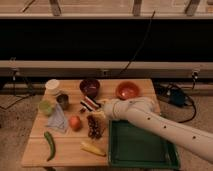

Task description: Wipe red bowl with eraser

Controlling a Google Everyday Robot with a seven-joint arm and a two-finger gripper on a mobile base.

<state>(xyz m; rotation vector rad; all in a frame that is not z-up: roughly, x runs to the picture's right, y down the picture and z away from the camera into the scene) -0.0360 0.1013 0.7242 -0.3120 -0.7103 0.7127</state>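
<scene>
The eraser (88, 104), a small striped black, red and white block, is held in my gripper above the wooden table (35, 152) just in front of a dark maroon bowl (90, 87). The red bowl (127, 90) stands at the back right of the table, empty as far as I can see. My white arm reaches in from the lower right, over the tray. My gripper (102, 108) is well above the table, holding the eraser by its right side, and left of and nearer than the red bowl.
A green tray (142, 150) fills the front right. On the left are a white cup (52, 86), a green cup (46, 107), a dark cup (63, 101), a pale blue cloth (57, 121), a tomato (75, 122), dark grapes (93, 127), a green chilli (50, 145) and a yellow item (92, 148).
</scene>
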